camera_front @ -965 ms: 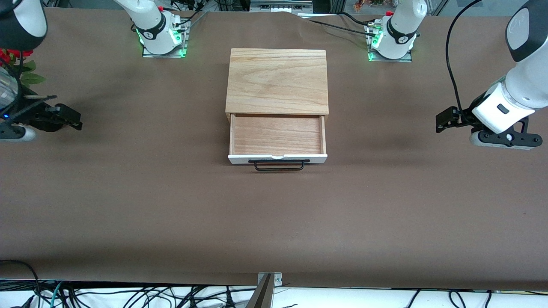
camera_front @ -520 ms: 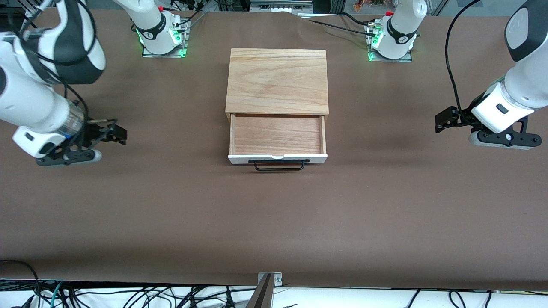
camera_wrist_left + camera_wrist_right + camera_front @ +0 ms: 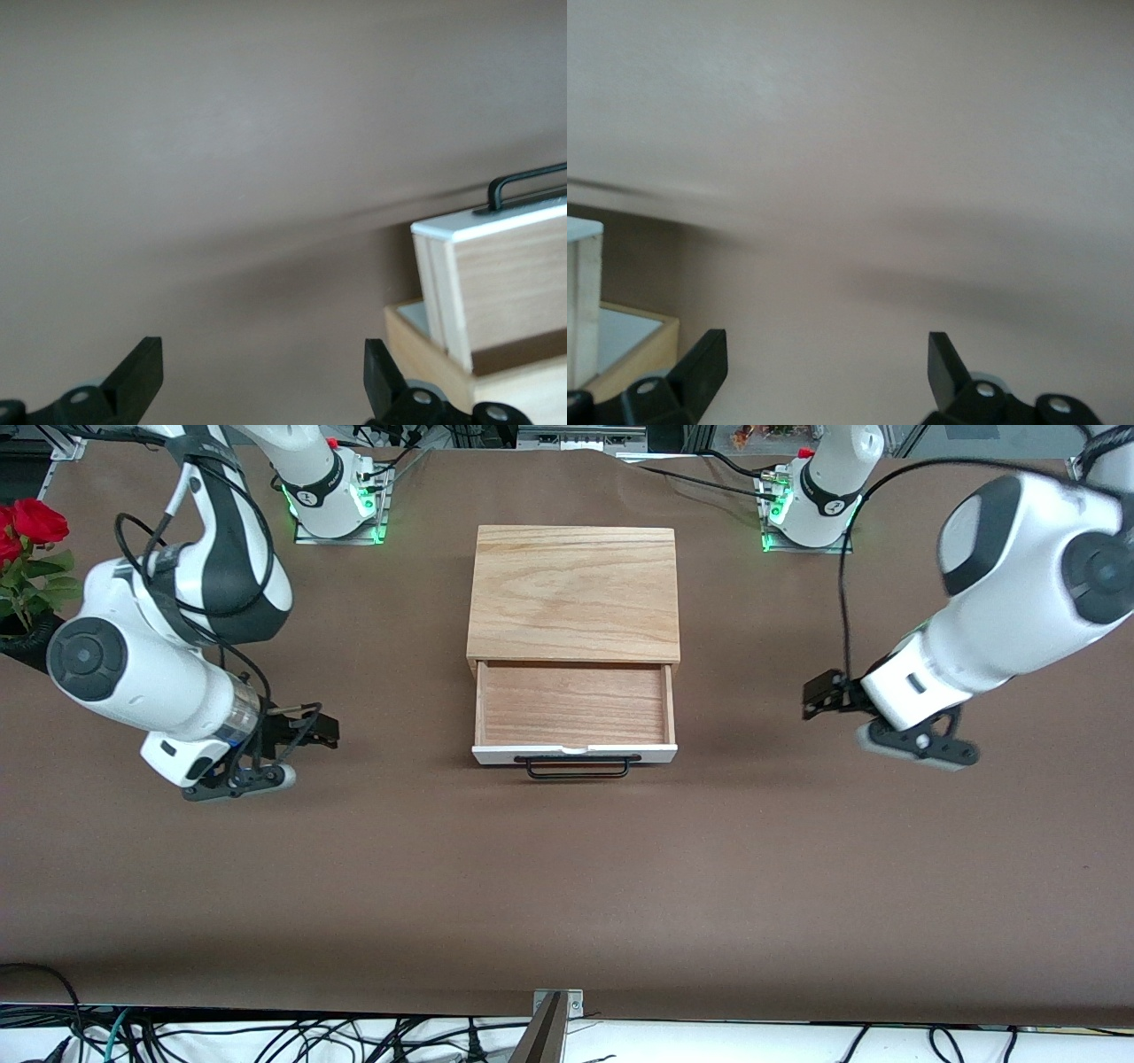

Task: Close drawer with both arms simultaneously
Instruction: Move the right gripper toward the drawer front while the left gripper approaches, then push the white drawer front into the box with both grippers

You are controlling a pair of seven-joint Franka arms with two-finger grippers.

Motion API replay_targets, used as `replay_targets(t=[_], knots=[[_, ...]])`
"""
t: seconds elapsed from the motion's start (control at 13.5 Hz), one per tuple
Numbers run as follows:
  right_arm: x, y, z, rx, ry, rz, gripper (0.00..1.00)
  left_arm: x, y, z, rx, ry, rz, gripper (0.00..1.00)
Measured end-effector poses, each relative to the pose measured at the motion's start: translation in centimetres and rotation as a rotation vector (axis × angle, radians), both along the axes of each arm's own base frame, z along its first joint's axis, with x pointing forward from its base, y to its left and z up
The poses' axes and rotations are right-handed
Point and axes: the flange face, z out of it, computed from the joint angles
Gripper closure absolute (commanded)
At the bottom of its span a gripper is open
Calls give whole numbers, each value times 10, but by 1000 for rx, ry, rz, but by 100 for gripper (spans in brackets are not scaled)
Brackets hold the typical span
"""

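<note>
The light oak box [image 3: 574,593] stands mid-table. Its drawer [image 3: 574,704] is pulled out toward the front camera, with its white front panel [image 3: 574,753] and black wire handle [image 3: 578,769] showing. The drawer holds nothing. My right gripper [image 3: 319,731] is open over the brown cover, beside the drawer toward the right arm's end. My left gripper [image 3: 819,695] is open over the cover, beside the drawer toward the left arm's end. Neither touches the drawer. The left wrist view shows its open gripper [image 3: 261,376], the drawer's side [image 3: 509,283] and the handle [image 3: 532,181]. The right wrist view shows its open gripper [image 3: 824,359] and the panel's edge [image 3: 583,292].
A brown cover [image 3: 567,886] lies over the whole table. Red roses [image 3: 31,531] stand at the table edge at the right arm's end. The arm bases [image 3: 332,496] [image 3: 811,500] stand either side of the box. Cables hang along the table edge nearest the front camera.
Both grippers have moved in from the table's ends toward the drawer, the right one farther. The left arm moved only in the last half second. The drawer has not moved.
</note>
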Motion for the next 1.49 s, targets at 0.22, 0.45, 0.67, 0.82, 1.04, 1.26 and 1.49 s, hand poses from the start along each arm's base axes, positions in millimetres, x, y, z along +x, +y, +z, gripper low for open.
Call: replay_targets(t=[0.22,0.45,0.67,0.82,1.04,1.26,1.49], knots=[[8,40,-15,41,-59,29,0,19,-41,-40,-27,-28,61,0],[12,74,-39,134,-89,9,0,32,-79,-80,-68,-74,131,0],[15,99,-54,188,-121,-1,0,37,-106,-117,-171,-61,198,0],[18,116,-60,201,-130,11,0,33,-125,-142,-195,-31,202,0],[16,153,-72,229,-141,37,0,20,-155,-166,-190,7,177,0],[14,175,-87,261,-155,35,0,13,-172,-174,-186,21,156,0],[12,179,-96,259,-145,40,0,13,-173,-174,-186,20,156,0]])
